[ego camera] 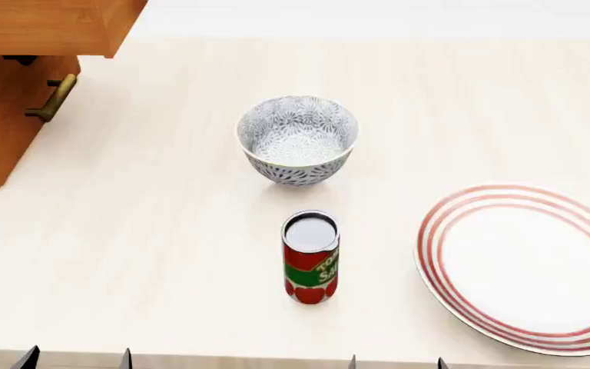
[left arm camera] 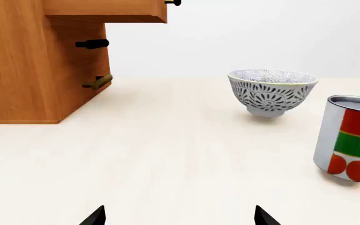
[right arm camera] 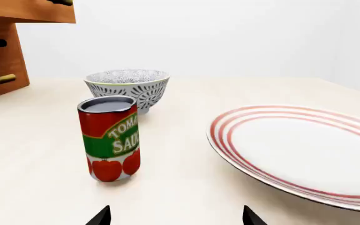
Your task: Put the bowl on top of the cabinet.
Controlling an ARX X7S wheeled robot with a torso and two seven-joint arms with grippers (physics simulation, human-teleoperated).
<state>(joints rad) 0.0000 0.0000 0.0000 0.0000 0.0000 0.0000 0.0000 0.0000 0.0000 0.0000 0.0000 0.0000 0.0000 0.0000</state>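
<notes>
Pale, cream-coloured wood grain covers the desk (ego camera: 151, 231), which is backed by a plain white wall. At the far left of the head view, the tall orange-brown wooden cabinet (ego camera: 8, 92) is seen with one drawer pulled out and a brass bar handle (ego camera: 53, 98) showing beneath it. The round deep white bowl with the dense blue-grey floral pattern (ego camera: 297, 140) is set upright on the desk, well apart from the cabinet and near the middle. Just in front of it, apart from it, a red and green tomato sauce can with a silver top (ego camera: 310, 257) is stood upright. A flat white plate ringed in red (ego camera: 525, 265) is laid to the right of the can. The left claw (left arm camera: 180, 216) and the right claw (right arm camera: 176, 216) are each seen only as two dark fingertips spread wide apart, with nothing held between them.
</notes>
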